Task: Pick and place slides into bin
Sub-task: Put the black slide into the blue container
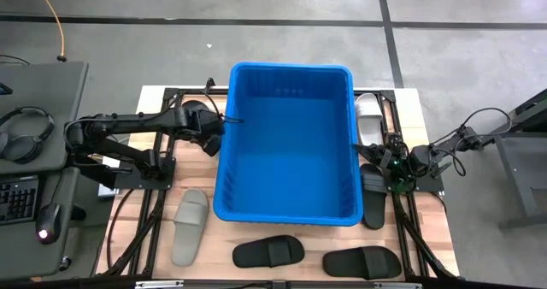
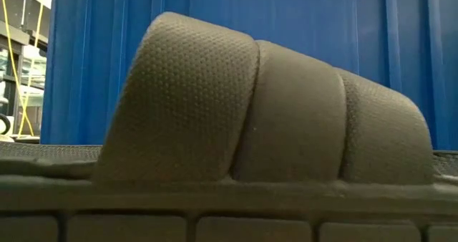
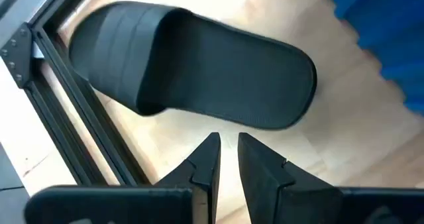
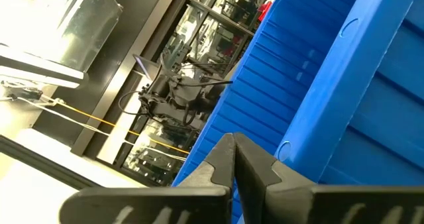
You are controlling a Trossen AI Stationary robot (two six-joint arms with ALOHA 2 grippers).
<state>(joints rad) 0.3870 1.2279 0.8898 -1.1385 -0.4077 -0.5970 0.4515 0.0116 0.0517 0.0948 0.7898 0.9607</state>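
The blue bin [image 1: 286, 144] stands in the middle of the table. My left gripper [image 3: 228, 144] hovers by the bin's left wall [image 1: 205, 122], over a black slide [image 3: 199, 71] that lies sole-down on the wood. Its fingers are a narrow gap apart and touch nothing. My right gripper [image 4: 232, 144] is shut and empty beside the bin's right wall [image 1: 383, 159]. A grey slide [image 1: 190, 225] and two black slides [image 1: 267, 251] [image 1: 361, 261] lie on the near side. A white slide [image 1: 369, 118] and a black slide [image 1: 373, 197] lie right of the bin.
Black frame rails [image 3: 73, 111] run along the table beside the slide under my left gripper. In the low view a dark slide's strap [image 2: 257, 106] fills the foreground before the bin's wall [image 2: 300, 20]. A desk with headphones [image 1: 26, 135] stands left of the table.
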